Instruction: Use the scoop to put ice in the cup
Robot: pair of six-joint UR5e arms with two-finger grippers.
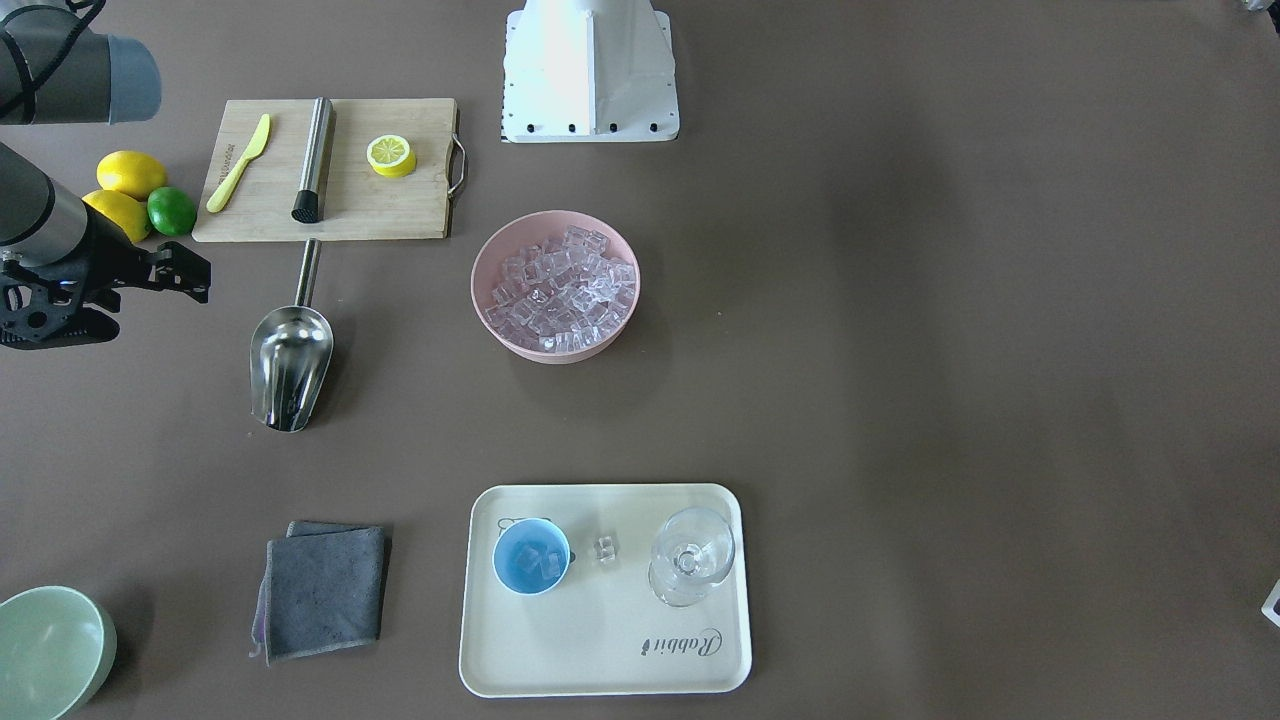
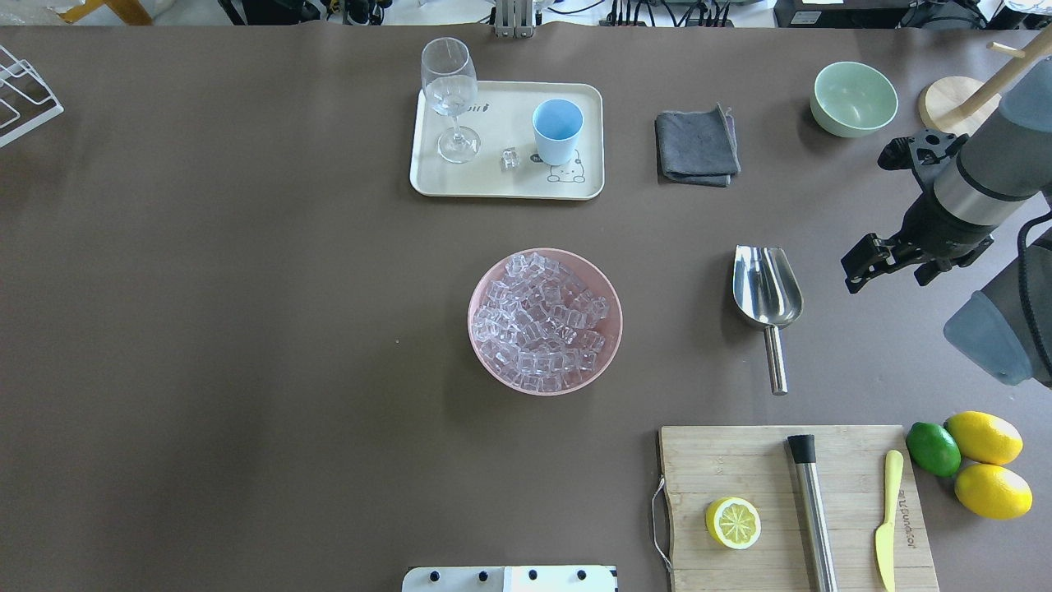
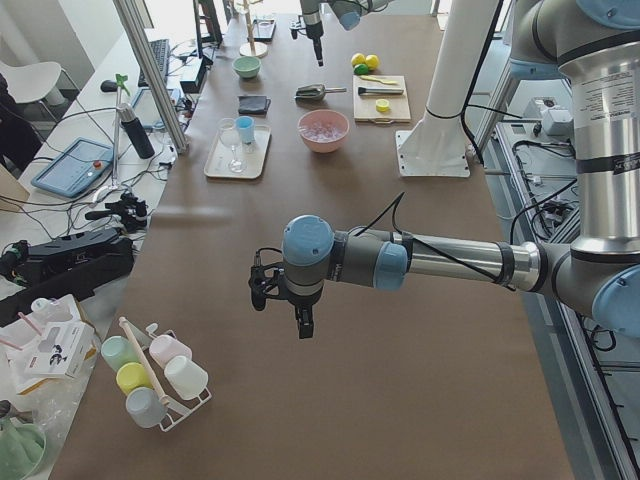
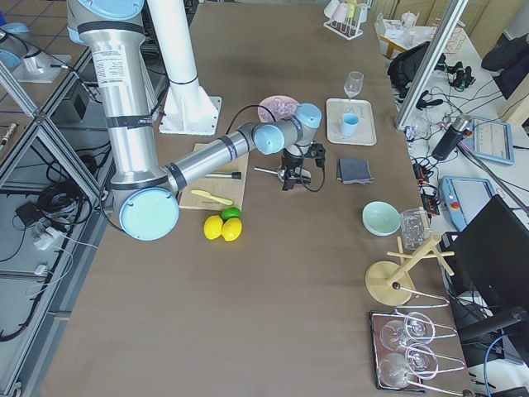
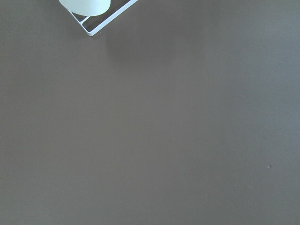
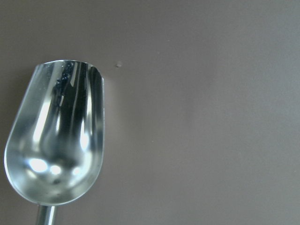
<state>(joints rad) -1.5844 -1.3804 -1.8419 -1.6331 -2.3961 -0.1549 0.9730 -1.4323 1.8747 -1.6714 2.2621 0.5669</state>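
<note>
Front view: scoop (image 1: 290, 365) flat on table (image 1: 900, 350), rod handle toward robot, mouth away. Right gripper (image 1: 190, 275) near, on side opposite ice (image 1: 558, 290) in pink bowl (image 1: 555, 352). Holds nothing; fingers spread wide.
Overhead: cup (image 2: 557, 130) on tray (image 2: 509, 185), far beyond bowl.
Exterior left view: left gripper (image 3: 300, 322) well apart along table; spread or pressed, cannot tell. Right arm nearer.
Right wrist view: scoop trough empty, lower left.
</note>
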